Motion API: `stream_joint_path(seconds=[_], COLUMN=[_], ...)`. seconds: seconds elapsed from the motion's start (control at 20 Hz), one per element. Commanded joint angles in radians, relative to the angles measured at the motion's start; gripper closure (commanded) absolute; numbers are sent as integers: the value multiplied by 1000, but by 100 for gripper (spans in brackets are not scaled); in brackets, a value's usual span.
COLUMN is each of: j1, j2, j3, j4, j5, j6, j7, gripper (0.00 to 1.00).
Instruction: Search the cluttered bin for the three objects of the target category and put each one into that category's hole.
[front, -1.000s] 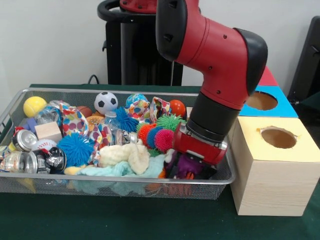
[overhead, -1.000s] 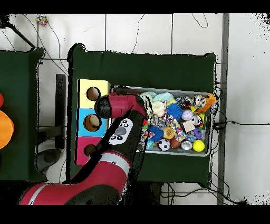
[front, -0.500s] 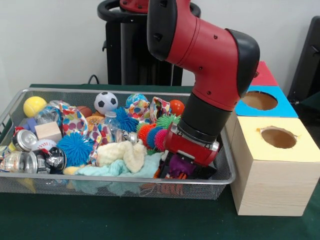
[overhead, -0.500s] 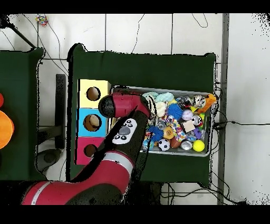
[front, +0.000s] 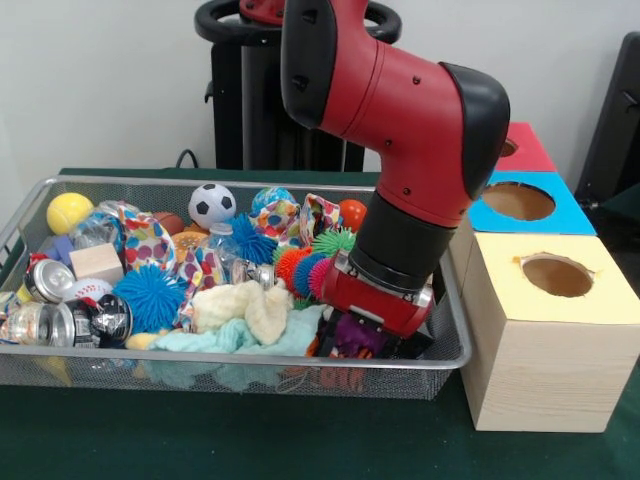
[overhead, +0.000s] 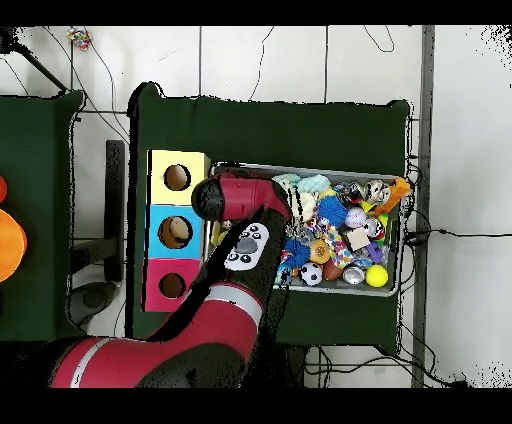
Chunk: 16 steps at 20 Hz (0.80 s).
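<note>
A red and black robot arm (front: 400, 130) reaches down into the right end of a wire mesh bin (front: 60, 365) that sits on a green-covered counter (front: 200, 440). Its gripper (front: 365, 335) is buried low among the clutter, beside a pale cream cloth (front: 245, 308) lying over a mint-green one (front: 230, 338). Purple and orange parts show under the wrist, but I cannot tell whether the fingers are open or closed, or whether they hold anything. The arm's low, tilted reach suggests it is digging or picking in that corner. The bin is crowded: spiky rubber balls in blue (front: 150, 297), a small soccer ball (front: 212, 204), a yellow ball (front: 68, 212), a wooden block (front: 97, 262), metal cans (front: 45, 282) and bright patterned wrappers. Which category is wanted cannot be told here, so the target objects, their long axes and their facing remain unclear; they are presumably somewhere in the bin. Just beside the bin's right end stand three boxes in a row, cream (front: 545, 350), blue (front: 560, 215) and red (front: 530, 152), each with a round hole facing straight up, likely placed close so drops are short.
</note>
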Motion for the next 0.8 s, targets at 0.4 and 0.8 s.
stream_joint_path(seconds=[0.4, 0.8], j1=[-142, -155], j2=[25, 28], j3=[284, 308], j4=[74, 70], j5=[32, 5], j6=[31, 7], j7=[77, 80], gripper=[0, 0])
